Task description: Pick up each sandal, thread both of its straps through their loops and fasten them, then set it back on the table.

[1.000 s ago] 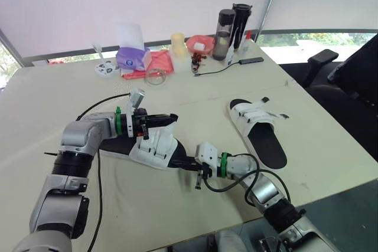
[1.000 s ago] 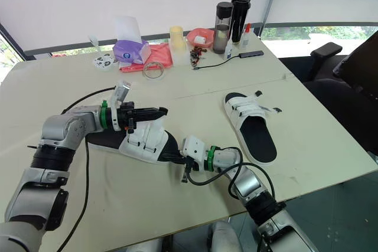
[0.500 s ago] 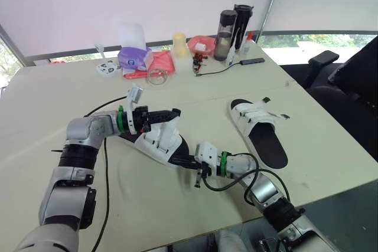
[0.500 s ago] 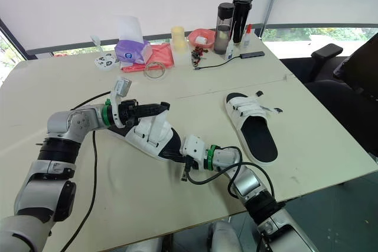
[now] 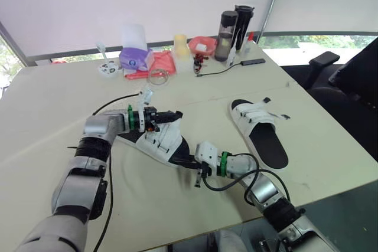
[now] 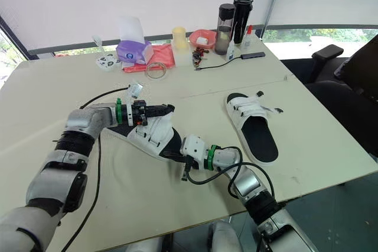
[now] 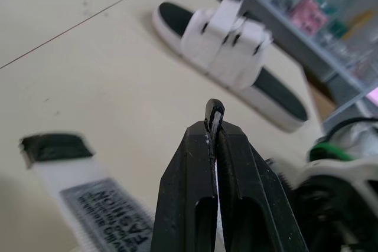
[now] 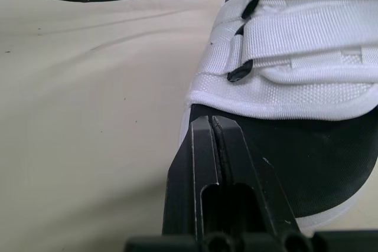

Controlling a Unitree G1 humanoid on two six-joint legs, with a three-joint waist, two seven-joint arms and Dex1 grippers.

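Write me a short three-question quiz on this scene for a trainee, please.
1. True or false: the far sandal lies to the robot's left of the near sandal.
2. What is pinched in the left gripper? A: a black cable. B: a white strap. C: a bottle.
3. How many sandals are in view?

Key:
1. False; it lies to the robot's right.
2. B.
3. Two.
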